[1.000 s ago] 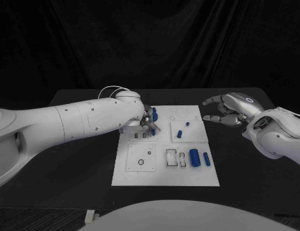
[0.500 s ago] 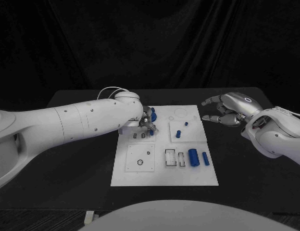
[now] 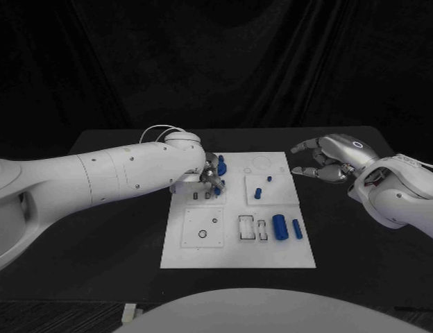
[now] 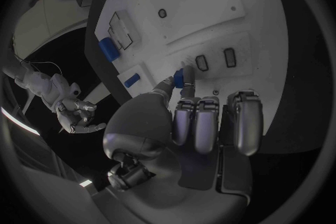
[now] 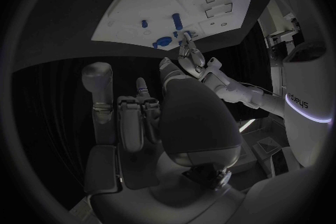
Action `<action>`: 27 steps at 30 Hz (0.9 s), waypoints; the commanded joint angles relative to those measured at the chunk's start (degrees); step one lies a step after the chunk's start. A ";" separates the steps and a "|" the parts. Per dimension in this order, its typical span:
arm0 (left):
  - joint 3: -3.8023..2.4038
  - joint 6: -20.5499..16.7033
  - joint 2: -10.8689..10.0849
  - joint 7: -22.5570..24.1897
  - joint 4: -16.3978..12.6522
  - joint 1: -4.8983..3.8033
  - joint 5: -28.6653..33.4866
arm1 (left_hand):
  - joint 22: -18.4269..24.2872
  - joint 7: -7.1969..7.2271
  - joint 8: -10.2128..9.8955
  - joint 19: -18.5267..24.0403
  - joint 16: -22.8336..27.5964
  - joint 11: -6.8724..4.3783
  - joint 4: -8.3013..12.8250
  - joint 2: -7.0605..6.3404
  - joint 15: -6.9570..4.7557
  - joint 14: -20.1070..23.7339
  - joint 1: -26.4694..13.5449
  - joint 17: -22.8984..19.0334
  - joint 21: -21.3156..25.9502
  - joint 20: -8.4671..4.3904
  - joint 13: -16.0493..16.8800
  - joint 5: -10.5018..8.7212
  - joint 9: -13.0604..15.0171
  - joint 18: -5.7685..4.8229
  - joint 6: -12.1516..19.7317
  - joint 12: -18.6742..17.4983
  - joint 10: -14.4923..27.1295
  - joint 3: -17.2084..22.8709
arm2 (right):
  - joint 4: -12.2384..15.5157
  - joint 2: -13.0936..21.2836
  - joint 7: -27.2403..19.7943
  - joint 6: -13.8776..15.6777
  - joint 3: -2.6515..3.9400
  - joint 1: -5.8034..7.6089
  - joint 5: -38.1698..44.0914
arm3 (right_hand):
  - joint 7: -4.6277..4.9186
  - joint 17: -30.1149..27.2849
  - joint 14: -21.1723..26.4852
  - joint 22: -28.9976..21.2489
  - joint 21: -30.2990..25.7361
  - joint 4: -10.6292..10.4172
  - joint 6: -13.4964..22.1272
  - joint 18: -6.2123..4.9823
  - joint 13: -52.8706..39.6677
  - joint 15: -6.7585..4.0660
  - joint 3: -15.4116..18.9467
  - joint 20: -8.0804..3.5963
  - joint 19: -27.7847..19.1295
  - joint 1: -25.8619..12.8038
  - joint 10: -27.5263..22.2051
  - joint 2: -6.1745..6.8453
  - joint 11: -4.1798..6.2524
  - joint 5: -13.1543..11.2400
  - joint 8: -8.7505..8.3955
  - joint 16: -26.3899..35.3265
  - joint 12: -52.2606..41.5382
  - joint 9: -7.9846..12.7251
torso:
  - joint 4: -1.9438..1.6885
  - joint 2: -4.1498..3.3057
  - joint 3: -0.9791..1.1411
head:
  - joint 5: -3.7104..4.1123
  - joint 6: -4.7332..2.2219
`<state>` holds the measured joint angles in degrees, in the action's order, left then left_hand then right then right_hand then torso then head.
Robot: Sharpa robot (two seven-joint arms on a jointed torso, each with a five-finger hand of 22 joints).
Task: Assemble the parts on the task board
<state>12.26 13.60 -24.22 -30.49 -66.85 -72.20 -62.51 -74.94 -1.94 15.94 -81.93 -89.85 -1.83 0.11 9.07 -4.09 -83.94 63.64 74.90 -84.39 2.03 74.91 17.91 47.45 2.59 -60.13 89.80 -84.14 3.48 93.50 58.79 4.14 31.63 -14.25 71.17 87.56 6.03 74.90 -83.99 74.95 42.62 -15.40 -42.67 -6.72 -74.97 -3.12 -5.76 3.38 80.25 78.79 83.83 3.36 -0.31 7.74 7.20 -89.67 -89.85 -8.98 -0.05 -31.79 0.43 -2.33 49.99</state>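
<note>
The white task board [image 3: 239,244] lies mid-table. My left hand [image 3: 209,179] hovers low over its far left part and pinches a small blue part [image 4: 184,77] between thumb and finger, right by two small rectangular slots [image 4: 215,59]. On the board a thick blue cylinder [image 3: 279,227] and a slim blue pin [image 3: 298,229] lie near the right edge. Another blue piece [image 3: 259,193] sits further back, and one more [image 3: 223,165] just beyond my left hand. My right hand [image 3: 327,161] floats off the board's far right corner, fingers apart and holding nothing.
The black table [image 3: 107,236] surrounds the board, with bare room on both sides. My left arm [image 3: 96,177] stretches across the table's left half. A thin white cable [image 3: 162,128] loops above the left wrist.
My left hand has edged slightly left and down toward the small slots with the blue part in it. The right hand has stayed where it was.
</note>
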 commanded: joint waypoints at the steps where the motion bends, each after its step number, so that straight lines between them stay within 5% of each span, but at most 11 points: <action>1: 0.02 0.85 -0.10 0.89 -0.13 0.22 0.28 | -5.82 0.31 -1.00 0.33 -0.15 -0.44 1.76 -1.86 -0.39 -6.06 -1.04 15.10 0.46 -0.08 15.09 2.10 0.65 0.10 -0.14 0.20 -5.86 4.88 | -0.08 0.00 0.57 -0.49 0.03 -0.22 0.35 | 0.00 15.10 -6.01 5.41 -0.18 0.11 -0.42 -0.41 -15.03 0.39 0.20 0.00 0.27 0.44 6.17 -0.27 -0.42 0.19 0.24 -0.33 -0.15 0.07 | -0.01 -0.06 -0.02 | 0.07 0.01; 10: 0.02 0.71 -0.61 0.88 -0.30 0.26 0.28 | -6.54 0.08 -2.40 -0.13 -0.15 -0.13 5.24 -5.84 -0.35 -6.06 -6.58 15.10 0.57 0.02 15.09 6.21 3.26 0.03 -0.68 0.20 -5.86 18.65 | -0.25 -0.06 0.74 -0.76 0.03 -0.42 0.35 | 0.04 15.10 -6.01 5.35 -0.54 0.47 -0.58 -0.46 -15.03 0.45 0.19 0.05 0.19 0.83 6.17 -0.42 -0.46 0.85 0.19 -0.33 -0.15 0.22 | -0.04 -0.04 0.04 | 0.11 0.01; 18: 0.02 -0.66 -1.60 0.78 -1.18 0.29 0.28 | -6.74 0.02 -2.55 -0.29 -0.15 -0.09 5.71 -6.50 -0.34 -6.06 -7.83 15.10 0.56 0.05 15.09 5.90 3.99 -0.01 -0.76 0.20 -5.86 20.99 | -0.34 -0.03 0.18 -0.93 0.03 -0.51 -1.97 | 0.14 15.10 -6.01 5.30 -1.17 0.79 -0.94 -0.52 -15.03 0.48 0.34 0.12 0.17 0.95 6.17 -1.05 -0.52 4.47 -0.08 -0.33 -0.15 0.77 | 0.02 -0.02 0.01 | -0.16 0.01; 27: 0.02 -2.23 -3.16 -0.24 -2.33 0.29 0.28 | -6.86 0.06 -2.56 -0.40 -0.15 -0.17 5.97 -6.69 -0.39 -6.06 -8.09 15.10 0.52 0.03 15.09 5.96 4.26 -0.03 -0.89 0.20 -5.86 21.75 | -0.26 0.05 -0.42 -0.84 0.03 -0.59 -2.89 | 0.22 15.10 -6.01 5.19 -1.84 1.22 -1.03 -0.60 -15.03 0.54 0.23 0.16 0.06 1.42 6.17 -1.12 -0.59 5.27 -0.17 -0.33 -0.15 0.93 | -0.02 -0.03 0.01 | -0.29 0.01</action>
<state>12.32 12.74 -27.35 -30.60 -68.94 -72.00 -62.52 -74.93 -2.16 13.51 -81.93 -89.85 -1.82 3.41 2.32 -4.09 -83.94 55.92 74.94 -83.98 2.04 74.91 23.96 51.67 2.59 -60.89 89.80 -84.14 22.18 93.18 58.78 3.98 30.98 -14.27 70.73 85.54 6.25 74.90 -83.99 74.92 40.93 -14.45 -43.29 -6.71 -74.97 -3.12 -5.46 3.38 80.26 79.77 83.96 2.39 -0.45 12.83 7.20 -89.67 -89.85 -8.10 -0.05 -31.80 0.45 -2.61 49.99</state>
